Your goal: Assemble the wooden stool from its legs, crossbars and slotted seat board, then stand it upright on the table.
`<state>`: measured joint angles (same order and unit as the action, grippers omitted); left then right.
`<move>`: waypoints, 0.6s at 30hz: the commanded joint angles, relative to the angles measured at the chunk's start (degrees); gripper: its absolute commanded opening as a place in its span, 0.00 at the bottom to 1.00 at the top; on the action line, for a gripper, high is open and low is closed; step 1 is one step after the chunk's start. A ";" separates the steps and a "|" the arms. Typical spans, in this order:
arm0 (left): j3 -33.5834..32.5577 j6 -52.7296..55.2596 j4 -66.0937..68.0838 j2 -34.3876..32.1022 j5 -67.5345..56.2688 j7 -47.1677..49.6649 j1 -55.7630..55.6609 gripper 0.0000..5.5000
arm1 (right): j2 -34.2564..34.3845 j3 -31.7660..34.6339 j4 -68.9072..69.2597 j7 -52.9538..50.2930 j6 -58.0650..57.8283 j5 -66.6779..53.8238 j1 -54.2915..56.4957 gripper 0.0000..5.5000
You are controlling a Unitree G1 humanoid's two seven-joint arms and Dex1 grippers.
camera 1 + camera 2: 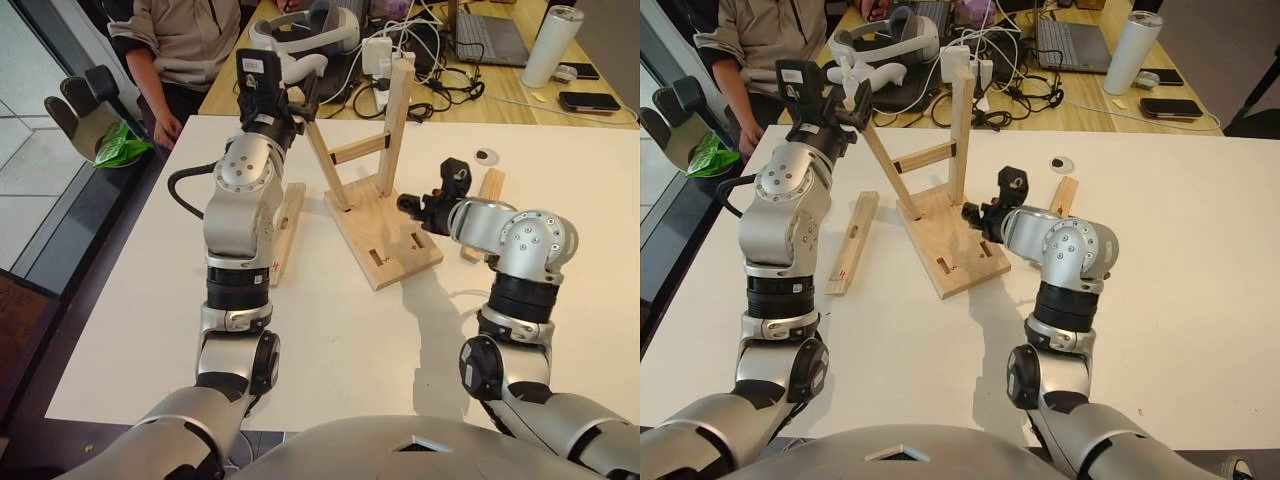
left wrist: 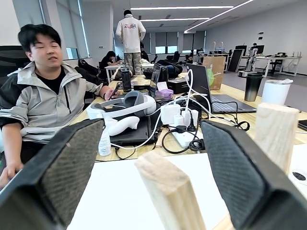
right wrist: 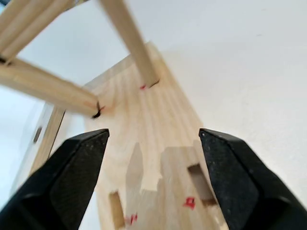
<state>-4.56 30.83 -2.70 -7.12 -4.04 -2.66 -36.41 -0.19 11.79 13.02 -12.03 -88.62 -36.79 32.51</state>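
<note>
Here, the left claw [image 2: 151, 128] gapes around a leg [image 2: 172, 191] (right claw [image 3: 153, 136] likewise spread, over the seat board [image 3: 160, 108]).

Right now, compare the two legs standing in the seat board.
The left leg leans to the left, while the right leg stands nearly upright. The left leg's top sits between the open fingers of the left gripper, while the right leg's top is free. Both are pale wood, stand in the seat board, and are joined by one crossbar.
</note>
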 commanded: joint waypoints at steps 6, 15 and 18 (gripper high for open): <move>-4.41 -0.97 -0.93 3.44 -0.57 7.36 -2.69 0.67 | -60.77 -41.22 22.22 55.97 27.94 6.69 0.54 0.64; -4.90 3.65 -14.31 16.51 1.89 22.76 9.80 0.67 | -60.53 -55.45 12.04 74.65 63.76 35.68 3.42 0.64; -5.80 4.36 -13.31 14.52 1.58 22.09 8.27 0.67 | -54.62 -57.45 6.55 77.17 68.87 40.19 4.02 0.64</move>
<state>-9.59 34.26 -15.75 8.93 -2.86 19.48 -26.64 -58.27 -44.01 23.34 63.72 -22.84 0.11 34.76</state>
